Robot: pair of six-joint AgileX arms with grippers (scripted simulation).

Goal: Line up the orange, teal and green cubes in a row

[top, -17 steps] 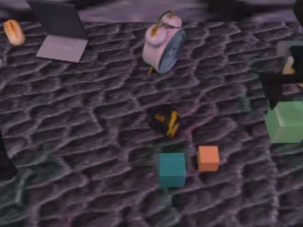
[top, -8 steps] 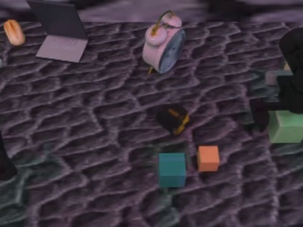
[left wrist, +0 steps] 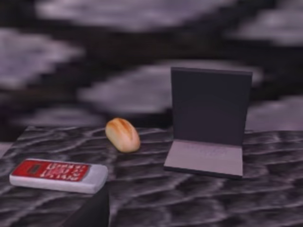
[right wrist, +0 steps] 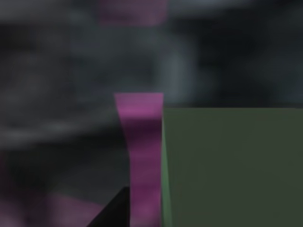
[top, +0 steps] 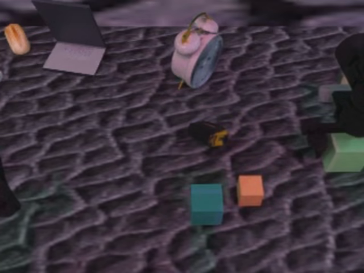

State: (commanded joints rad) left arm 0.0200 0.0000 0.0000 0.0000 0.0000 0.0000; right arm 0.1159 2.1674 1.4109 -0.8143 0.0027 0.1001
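— Looking from the near edge: the teal cube (top: 206, 203) and the orange cube (top: 250, 190) sit just beside each other, a narrow gap between them, orange on the right. That pair already reads as the start of a row.

— And the green cube (top: 344, 152)?

— Well apart, out at the table's right edge. The right gripper (top: 333, 136) is down on it; the wrist view shows a finger (right wrist: 142, 156) right against the cube's side. Whether the fingers are spread or pressing it, I cannot tell.

— So which step is this?

— I'd say fetching the green one. Next it needs a firm hold, a lift, and a carry leftward to set it down beside the orange, in line with the two.

— Anything in the way?

— The black-and-yellow tape measure (top: 209, 135) lies behind the pair, clear of that path, I'd judge. Farther back stand the clock (top: 197, 52), the laptop (top: 74, 37) and the bread (top: 16, 38). The left arm (top: 5, 196) idles at the left edge.
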